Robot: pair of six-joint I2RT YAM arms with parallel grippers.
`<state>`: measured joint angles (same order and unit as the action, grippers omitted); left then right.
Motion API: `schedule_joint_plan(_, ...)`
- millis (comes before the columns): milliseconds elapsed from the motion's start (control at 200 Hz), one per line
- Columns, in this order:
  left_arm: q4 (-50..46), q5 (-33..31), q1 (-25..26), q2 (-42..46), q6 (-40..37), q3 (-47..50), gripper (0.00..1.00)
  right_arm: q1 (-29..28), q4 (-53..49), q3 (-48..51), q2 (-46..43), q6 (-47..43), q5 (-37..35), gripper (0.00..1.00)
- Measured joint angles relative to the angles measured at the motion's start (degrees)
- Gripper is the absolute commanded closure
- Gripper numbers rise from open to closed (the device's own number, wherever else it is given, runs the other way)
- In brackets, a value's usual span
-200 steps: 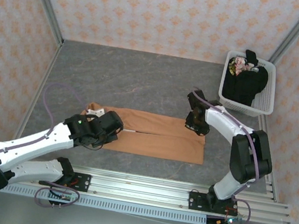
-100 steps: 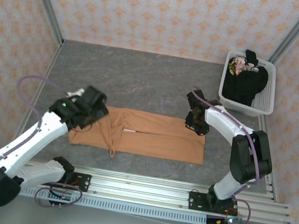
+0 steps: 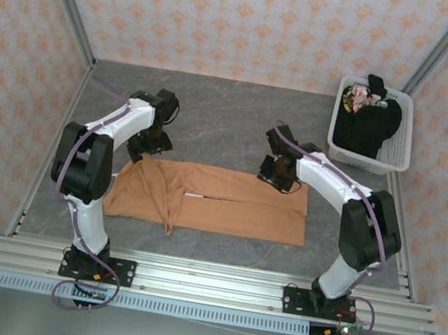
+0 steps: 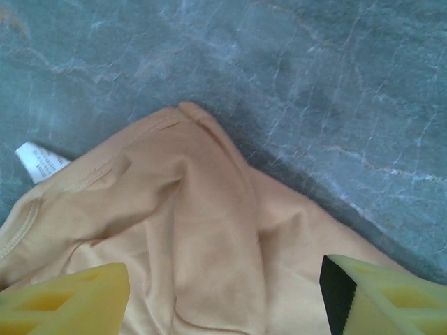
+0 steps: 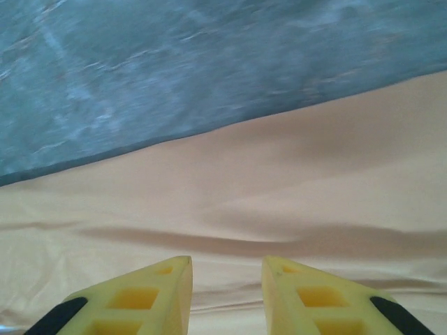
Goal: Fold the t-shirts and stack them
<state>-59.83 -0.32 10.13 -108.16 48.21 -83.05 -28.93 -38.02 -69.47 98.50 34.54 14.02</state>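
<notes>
Over on my left, the left claw (image 3: 141,147) hangs above the far left corner of the orange tee (image 3: 226,207), its fingers wide apart with nothing between them. Its wrist view shows rumpled cloth below and a white label (image 4: 38,162) poking out at the cloth's edge (the neck end, I'd guess). That left end is bunched, with a ridge of fabric running toward the near edge. The rest lies as a long flat band across the table (image 3: 216,115), with a line down the middle where two edges meet. Further right, the right claw (image 3: 278,177) sits at the tee's far edge, low over smooth cloth. Its fingers are parted by a narrow gap and I see nothing pinched in it. At far right the black tee (image 3: 368,131) is heaped in the basket (image 3: 366,164). I judge we are mid-fold on the orange tee: the sides look folded in, and the end-to-end fold is not yet made. Next I'd want the left end flattened, then both claws gripping matching corners at one end and carrying them over to the other, edges aligned.
</notes>
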Motion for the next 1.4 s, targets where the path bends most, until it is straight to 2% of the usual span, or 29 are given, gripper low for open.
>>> schedule_joint_plan(255,-0.3,-3.5,0.3,-1.7,-1.9,0.0,0.42,-1.0,2.0,-2.8,11.2,3.9,2.1,0.70)
schedule_joint_plan(345,0.0,-4.3,0.2,-3.4,-2.4,0.2,0.47,-0.9,1.3,-4.4,11.6,4.6,1.4,0.70)
schedule_joint_plan(465,1.1,-4.7,-0.7,-5.2,-3.4,1.6,0.49,-0.9,0.8,-4.7,12.3,5.2,0.6,0.71)
schedule_joint_plan(666,2.1,-6.2,-4.3,-6.0,-4.9,3.0,0.58,-1.0,0.5,-4.8,12.5,6.0,0.0,0.71)
schedule_joint_plan(986,3.5,-7.5,-11.3,-4.1,-7.2,6.2,0.65,-1.2,0.0,-5.0,12.7,6.4,-0.5,0.71)
schedule_joint_plan(1046,3.9,-7.9,-12.3,-2.8,-7.3,7.7,0.70,-1.2,-0.2,-5.1,12.7,6.4,-0.5,0.71)
schedule_joint_plan(1206,3.9,-7.7,-15.2,1.7,-7.7,10.6,0.90,-1.3,-0.3,-5.2,12.8,6.4,-0.7,0.71)
schedule_joint_plan(1316,4.1,-7.4,-16.4,3.6,-7.6,10.7,0.90,-1.3,-0.3,-5.2,12.8,6.4,-0.7,0.71)
schedule_joint_plan(1401,4.2,-7.5,-16.6,5.7,-7.2,11.2,0.75,-1.3,-0.5,-5.2,12.8,6.4,-0.7,0.71)
